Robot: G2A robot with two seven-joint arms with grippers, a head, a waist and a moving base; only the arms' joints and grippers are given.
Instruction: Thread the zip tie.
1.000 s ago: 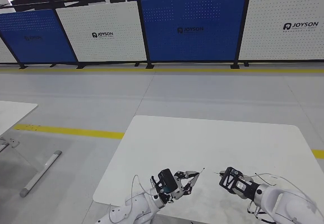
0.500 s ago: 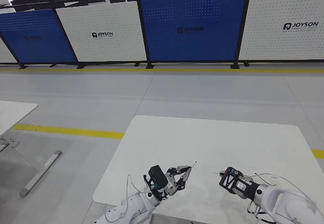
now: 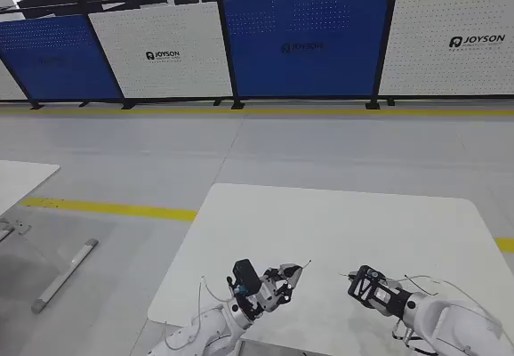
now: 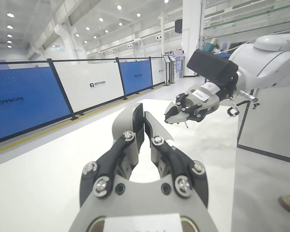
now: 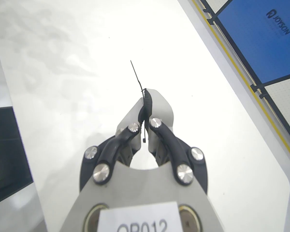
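Right claw (image 5: pixel 145 97) clamped shut on 1 black zip tie (image 5: pixel 136 74). Its long axis runs along the claw, tail poking straight out past the tips, head back toward the palm, over the worktop (image 5: pixel 207 121). Left claw (image 4: pixel 143 109), 1 of 2, is closed to a hairline slit with nothing seen between the pads, and sits opposite and near the right claw. Thin strand (image 3: pixel 306 264) off its tip, maybe a second tie, can't tell.
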